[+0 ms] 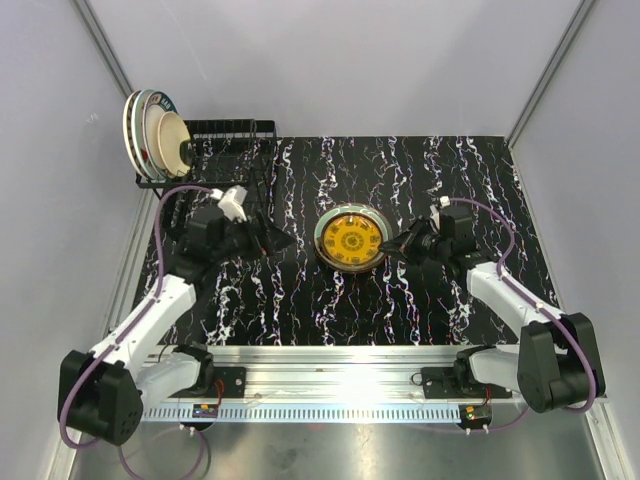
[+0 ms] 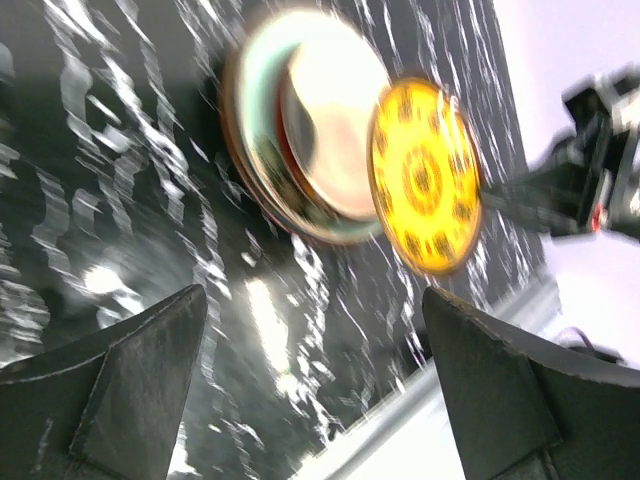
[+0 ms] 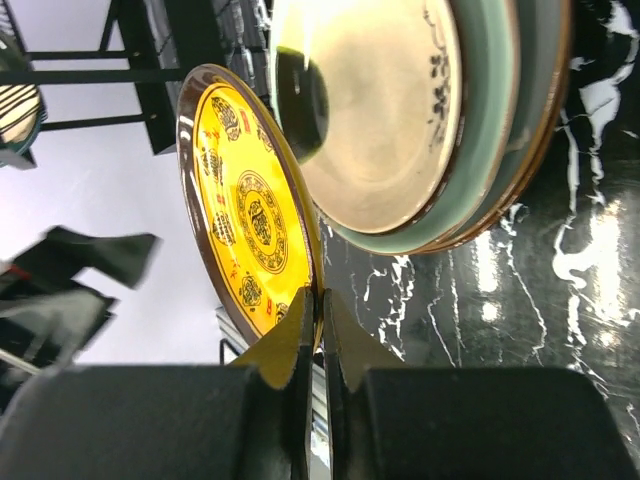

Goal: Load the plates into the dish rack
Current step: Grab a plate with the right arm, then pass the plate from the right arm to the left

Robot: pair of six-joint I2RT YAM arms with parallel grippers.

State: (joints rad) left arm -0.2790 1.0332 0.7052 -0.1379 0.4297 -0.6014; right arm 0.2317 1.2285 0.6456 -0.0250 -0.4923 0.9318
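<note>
My right gripper [image 1: 392, 245] is shut on the rim of a yellow plate [image 1: 350, 240] with dark ornaments. It holds the plate lifted and tilted over a stack of plates [image 1: 324, 228] at the table's middle. In the right wrist view the fingers [image 3: 322, 310] pinch the yellow plate [image 3: 245, 210] by its edge, and the stack [image 3: 430, 120] shows a cream top plate and a teal rim. My left gripper [image 1: 270, 238] is open and empty, left of the stack. It faces the yellow plate [image 2: 425, 175] and the stack [image 2: 310, 150]. The black wire dish rack [image 1: 225, 148] stands at the back left with several plates [image 1: 150, 130] upright in its left end.
The table top [image 1: 300, 300] is black marble-patterned. Pale walls close in on the left, back and right. A metal rail [image 1: 330, 360] with the arm bases runs along the near edge. The rack's right slots [image 1: 240, 135] hold nothing.
</note>
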